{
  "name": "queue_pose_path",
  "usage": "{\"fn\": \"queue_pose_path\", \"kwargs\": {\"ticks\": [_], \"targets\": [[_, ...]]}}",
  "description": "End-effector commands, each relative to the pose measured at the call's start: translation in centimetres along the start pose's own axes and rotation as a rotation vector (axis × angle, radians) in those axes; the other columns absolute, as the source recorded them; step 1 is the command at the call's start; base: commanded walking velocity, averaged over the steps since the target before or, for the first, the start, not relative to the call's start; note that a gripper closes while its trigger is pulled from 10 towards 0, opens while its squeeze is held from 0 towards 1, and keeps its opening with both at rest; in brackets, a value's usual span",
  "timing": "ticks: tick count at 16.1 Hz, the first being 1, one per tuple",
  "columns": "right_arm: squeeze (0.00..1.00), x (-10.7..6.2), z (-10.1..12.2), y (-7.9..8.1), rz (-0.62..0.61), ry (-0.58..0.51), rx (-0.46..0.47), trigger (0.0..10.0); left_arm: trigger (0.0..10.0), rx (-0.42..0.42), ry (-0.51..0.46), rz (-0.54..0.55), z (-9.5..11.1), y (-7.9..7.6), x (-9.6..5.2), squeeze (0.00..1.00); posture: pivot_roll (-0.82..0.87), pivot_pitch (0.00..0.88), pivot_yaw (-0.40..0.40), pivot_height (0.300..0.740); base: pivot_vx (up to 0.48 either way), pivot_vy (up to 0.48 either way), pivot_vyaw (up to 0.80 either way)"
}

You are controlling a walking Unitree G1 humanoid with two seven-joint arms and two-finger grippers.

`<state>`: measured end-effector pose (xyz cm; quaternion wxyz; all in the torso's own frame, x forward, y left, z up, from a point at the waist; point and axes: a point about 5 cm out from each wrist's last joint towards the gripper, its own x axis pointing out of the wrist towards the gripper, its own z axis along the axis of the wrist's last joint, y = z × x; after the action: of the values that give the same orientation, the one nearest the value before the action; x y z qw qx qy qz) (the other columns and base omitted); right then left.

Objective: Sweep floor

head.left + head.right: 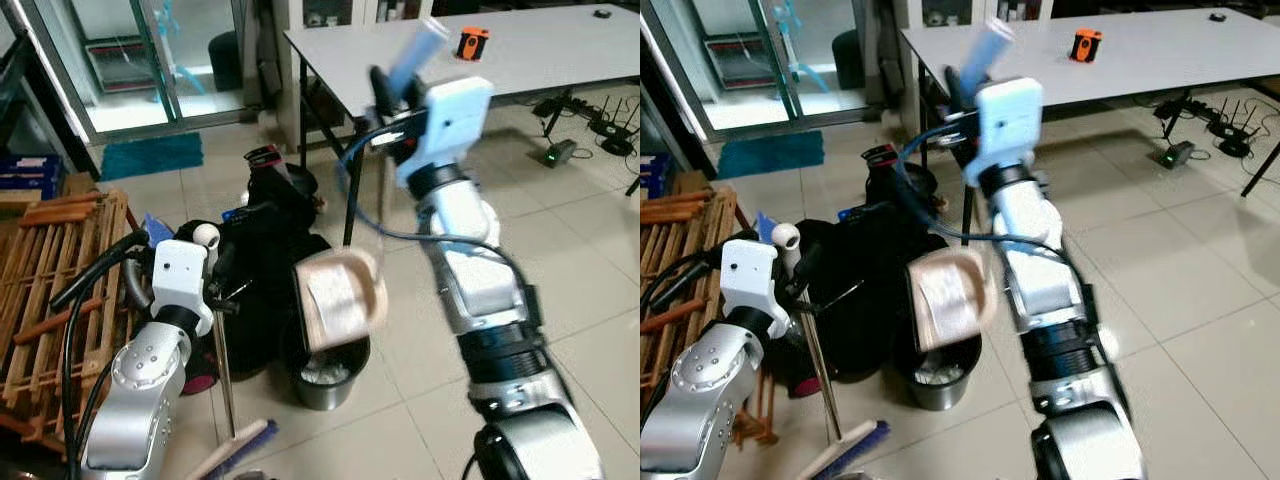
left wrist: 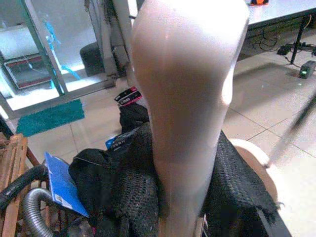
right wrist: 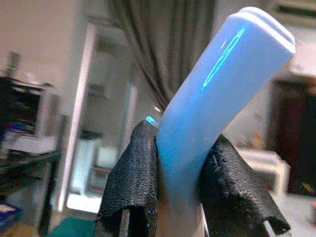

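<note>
Right fingers (image 3: 133, 182) clamped on light-blue plastic dustpan handle (image 3: 217, 89), raised high. Beige dustpan scoop (image 1: 340, 295) hangs tilted below them, above dark round metal bin (image 1: 325, 375). Left fingers (image 2: 131, 197) closed around cream broom handle (image 2: 185, 98); broom bristles (image 1: 235, 450) on tiled floor (image 1: 590, 250).

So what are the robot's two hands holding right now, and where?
The right tool grips the dustpan's light blue handle. The left tool grips the broom's cream handle top.

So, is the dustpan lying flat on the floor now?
No, the dustpan hangs tilted above the dark bin, its pale blue handle gripped by the right hand.
</note>
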<state>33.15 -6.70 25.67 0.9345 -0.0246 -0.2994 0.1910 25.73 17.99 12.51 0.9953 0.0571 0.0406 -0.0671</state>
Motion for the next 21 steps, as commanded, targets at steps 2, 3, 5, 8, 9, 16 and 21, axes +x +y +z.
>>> {"fn": "queue_pose_path", "kwargs": {"ticks": [2,3,5,8,9,16,21], "targets": [[0.0,-0.4,1.4,2.6,0.127,-0.116,-0.045,10.0,10.0,0.018,-0.038,0.002,0.8,0.1,0.1,0.0,-0.01,0.0,0.006,0.74,0.0,0.0,0.0],[0.0,-0.8,1.4,3.5,0.182,-0.137,-0.08,10.0,10.0,0.019,-0.038,0.001,0.8,0.0,0.1,0.0,-0.01,0.0,0.006,0.74,0.0,0.0,0.0],[0.0,-1.8,1.1,4.9,0.276,-0.163,-0.142,10.0,10.0,0.02,-0.039,-0.003,0.8,0.0,0.1,0.0,-0.01,0.0,0.006,0.74,0.0,0.0,0.0],[0.0,-2.7,0.7,6.2,0.366,-0.194,-0.216,10.0,10.0,0.021,-0.041,-0.005,0.9,-0.1,0.1,0.0,-0.01,0.0,0.005,0.74,0.0,0.0,0.0],[0.0,-2.9,0.7,6.5,0.394,-0.202,-0.243,10.0,10.0,0.021,-0.041,-0.004,0.9,-0.1,0.1,0.0,-0.01,0.0,0.005,0.74,0.0,0.0,0.0],[0.0,-3.2,0.9,6.5,0.45,-0.238,-0.331,10.0,10.0,0.019,-0.036,-0.011,0.7,-0.2,0.1,0.0,-0.01,0.0,0.008,0.74,0.0,0.0,0.0],[0.0,-2.5,0.2,-1.5,0.022,-0.034,-0.344,10.0,10.0,0.017,-0.036,-0.026,0.7,-0.4,0.2,0.0,-0.02,0.0,0.01,0.74,0.0,0.0,0.0]]}}
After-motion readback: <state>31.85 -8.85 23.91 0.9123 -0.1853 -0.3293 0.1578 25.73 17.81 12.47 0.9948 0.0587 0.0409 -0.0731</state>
